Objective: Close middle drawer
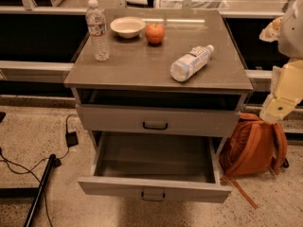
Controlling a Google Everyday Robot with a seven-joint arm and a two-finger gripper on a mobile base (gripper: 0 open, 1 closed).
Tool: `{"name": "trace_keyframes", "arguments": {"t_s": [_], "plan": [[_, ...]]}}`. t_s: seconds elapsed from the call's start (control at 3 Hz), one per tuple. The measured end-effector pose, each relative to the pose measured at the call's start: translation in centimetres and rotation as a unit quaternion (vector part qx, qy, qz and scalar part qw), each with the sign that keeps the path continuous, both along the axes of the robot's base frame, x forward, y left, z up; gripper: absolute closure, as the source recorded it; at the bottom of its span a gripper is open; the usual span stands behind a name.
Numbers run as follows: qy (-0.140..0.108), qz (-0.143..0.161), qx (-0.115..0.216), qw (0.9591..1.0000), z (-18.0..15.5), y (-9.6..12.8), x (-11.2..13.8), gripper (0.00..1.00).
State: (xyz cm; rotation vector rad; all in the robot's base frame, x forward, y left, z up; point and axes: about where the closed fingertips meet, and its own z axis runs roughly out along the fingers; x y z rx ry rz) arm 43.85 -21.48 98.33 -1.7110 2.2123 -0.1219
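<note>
Orange backpack point(253, 145) slumped against the cabinet's right side, bottles point(97, 30), bowl point(128, 26) and apple point(155, 33) up on the counter point(137, 67), the middle drawer point(151, 188) pulled far out in front, and the claw point(278, 107) hangs at the right edge above that backpack, clear of the cabinet, its grip impossible to tell.

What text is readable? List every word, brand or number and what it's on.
Label on upright bottle: too blurred to read.
Label on lying bottle: too blurred to read.
No other text shows anywhere, and none on the gripper at the right edge, beside the tabletop.
</note>
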Motion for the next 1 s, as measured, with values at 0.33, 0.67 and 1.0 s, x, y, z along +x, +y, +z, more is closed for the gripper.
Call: {"name": "trace_keyframes", "arguments": {"t_s": [0.33, 0.67, 1.0], "plan": [[-0.001, 0.000, 0.001, 1.0000, 0.0, 0.0, 0.0, 0.00], [0.004, 0.000, 0.019, 0.9998, -2.8, -0.1, 0.7, 0.00], [0.018, 0.024, 0.060, 0.9977, -10.8, 0.3, 0.1, 0.00]]}}
